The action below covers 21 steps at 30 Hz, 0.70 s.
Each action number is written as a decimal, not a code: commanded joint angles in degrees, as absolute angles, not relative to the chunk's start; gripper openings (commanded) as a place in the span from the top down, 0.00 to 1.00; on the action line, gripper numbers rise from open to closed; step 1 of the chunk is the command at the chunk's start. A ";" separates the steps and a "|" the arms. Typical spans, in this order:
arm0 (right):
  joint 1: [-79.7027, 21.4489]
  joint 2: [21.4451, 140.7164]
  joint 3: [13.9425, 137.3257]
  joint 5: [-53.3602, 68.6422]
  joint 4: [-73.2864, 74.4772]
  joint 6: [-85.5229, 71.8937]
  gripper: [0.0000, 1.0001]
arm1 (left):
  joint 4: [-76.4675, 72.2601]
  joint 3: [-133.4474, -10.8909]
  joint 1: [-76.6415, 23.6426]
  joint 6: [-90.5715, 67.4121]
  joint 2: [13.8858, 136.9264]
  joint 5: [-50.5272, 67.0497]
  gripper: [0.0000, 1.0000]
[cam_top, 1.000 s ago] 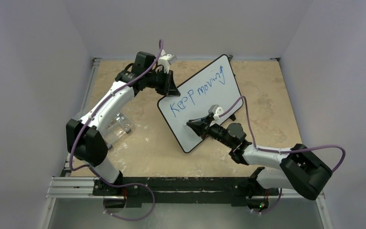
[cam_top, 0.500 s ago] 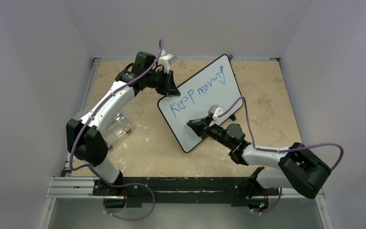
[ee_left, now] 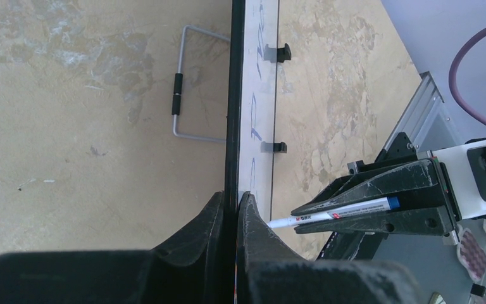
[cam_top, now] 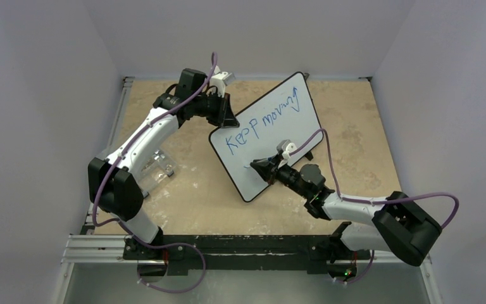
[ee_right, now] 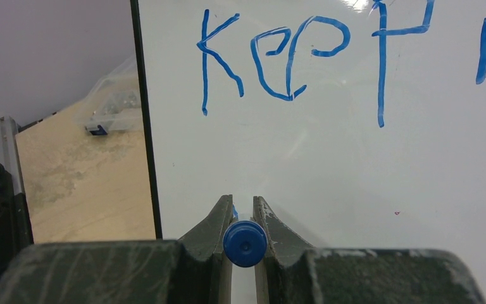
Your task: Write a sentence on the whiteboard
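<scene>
Top view: the whiteboard (cam_top: 291,130) stands propped mid-table (cam_top: 183,196), turned on a slant. The left gripper (cam_top: 227,121) clamps its upper left edge, same as in both earlier shots. The right gripper (cam_top: 257,166) sits on the bare area under the sentence (cam_top: 262,120), blue "Keep moving". Against half a second ago, we see that gripper nudged slightly right along the board, and its elbow has shifted too. There may be a tiny stroke left of its tip, too small to be sure. We read this as the second line just starting.

Left wrist view: we look down the whiteboard (ee_left: 262,145) edge-on. The left gripper (ee_left: 233,201) is pinched tight on the black rim. A wire stand (ee_left: 183,82) props the board from behind. The right gripper (ee_left: 297,218) is closed around a marker (ee_left: 335,214) with its white tip at the board face. We cannot tell if it is touching or just off.

Right wrist view: the right gripper (ee_right: 243,206) squeezes the marker (ee_right: 245,244), whose blue end cap faces us. The sentence (ee_right: 291,63) shows as "Keep" plus the start of the next word. The whiteboard (ee_right: 329,164) below it is mostly bare. The tip is hidden behind the barrel, so we cannot rule out new ink. We judge line one done and line two barely begun. The board needs a firm left hold while the marker pushes.
</scene>
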<state>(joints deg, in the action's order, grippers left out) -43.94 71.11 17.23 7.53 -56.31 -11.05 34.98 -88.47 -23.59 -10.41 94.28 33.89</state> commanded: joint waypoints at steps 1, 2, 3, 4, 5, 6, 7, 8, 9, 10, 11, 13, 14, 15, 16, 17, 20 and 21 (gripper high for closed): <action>-43.88 71.17 16.93 3.25 -53.25 -9.19 1.00 | 36.55 -87.80 -22.28 -7.21 94.83 22.24 1.00; -43.92 71.19 17.15 2.99 -53.07 -9.21 1.00 | 36.52 -87.80 -22.30 -7.21 94.83 22.36 1.00; -43.94 71.13 17.55 2.60 -52.82 -9.15 1.00 | 36.51 -87.85 -22.33 -7.21 94.77 22.33 1.00; -43.94 71.11 17.99 2.29 -52.60 -9.10 1.00 | 36.52 -87.89 -22.34 -7.21 94.77 22.32 1.00; -43.90 71.10 18.59 2.02 -52.28 -8.99 1.00 | 36.55 -87.89 -22.29 -7.21 94.79 22.32 1.00; -43.94 71.15 19.24 1.87 -52.00 -8.92 1.00 | 36.52 -87.89 -22.30 -7.21 94.83 22.50 1.00; -43.89 71.14 19.96 2.12 -51.66 -9.01 1.00 | 36.62 -87.93 -22.29 -7.21 94.83 22.58 1.00; -43.84 71.11 20.78 2.25 -51.15 -8.98 1.00 | 36.58 -87.97 -22.32 -7.21 94.83 22.59 1.00; -43.90 71.10 21.64 2.28 -50.70 -8.68 1.00 | 36.58 -87.93 -22.26 -7.21 94.84 22.63 1.00; -43.91 71.10 22.55 2.28 -50.03 -8.34 1.00 | 36.63 -87.97 -22.27 -7.21 94.91 22.67 1.00; -43.85 71.17 23.53 2.29 -49.42 -8.02 1.00 | 36.63 -87.98 -22.36 -7.16 94.94 22.71 1.00; -43.85 71.47 25.22 2.29 -48.37 -7.29 1.00 | 36.64 -87.97 -22.36 -7.29 94.99 22.91 1.00; -43.89 71.63 25.94 2.29 -47.94 -6.98 1.00 | 36.73 -88.02 -22.35 -7.29 95.01 22.94 1.00; -43.85 71.85 26.52 2.29 -47.62 -6.79 1.00 | 36.70 -87.99 -22.33 -7.27 95.01 22.94 1.00; -43.88 72.12 27.11 2.29 -47.03 -6.47 1.00 | 36.68 -88.06 -22.29 -7.25 95.01 22.92 1.00; -43.86 72.27 27.48 2.24 -46.62 -6.27 1.00 | 36.71 -88.04 -22.31 -7.29 95.01 23.01 1.00; -43.90 72.58 27.48 2.03 -46.52 -6.36 1.00 | 36.70 -88.14 -22.35 -7.29 95.09 23.11 1.00; -43.91 72.67 27.13 1.96 -46.65 -6.55 1.00 | 36.72 -88.15 -22.38 -7.31 95.09 23.14 1.00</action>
<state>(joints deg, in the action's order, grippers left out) -43.99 71.64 26.15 4.32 -49.28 -8.45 34.87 -88.49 -23.31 -10.26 94.50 34.13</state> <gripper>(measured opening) 0.110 0.052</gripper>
